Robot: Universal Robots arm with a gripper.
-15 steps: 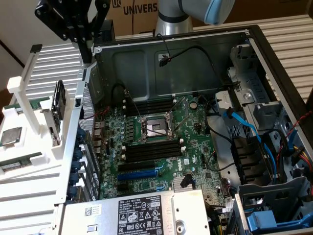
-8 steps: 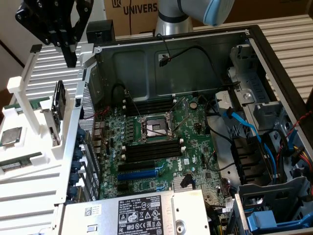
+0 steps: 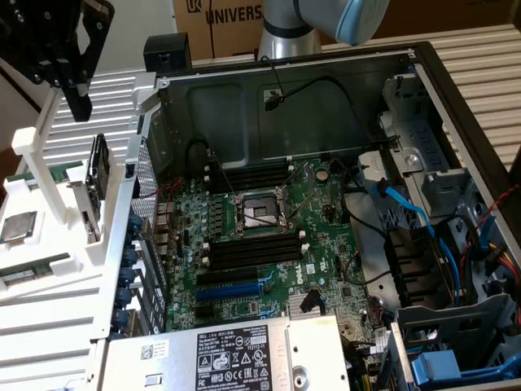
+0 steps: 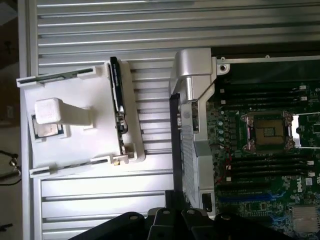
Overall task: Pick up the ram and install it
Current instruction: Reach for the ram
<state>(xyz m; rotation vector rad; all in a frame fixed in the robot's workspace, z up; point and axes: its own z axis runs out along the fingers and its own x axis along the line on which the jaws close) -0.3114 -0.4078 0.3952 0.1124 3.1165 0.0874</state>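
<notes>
While the pick-up step looks not yet begun, the claw point(image 3: 79, 106) hangs shut and empty above the white rack point(image 3: 61, 244) — the ram point(image 3: 98, 175) stands on edge in that rack. Grasping it likely calls for the claw spread and aligned along the stick.

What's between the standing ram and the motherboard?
Wrist view: from ram, the holder's white rim, ribbed table strip, then the case's metal wall before the motherboard.

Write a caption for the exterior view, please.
Robot hand above the white holder with the ram, beside the open computer case and motherboard.
</notes>
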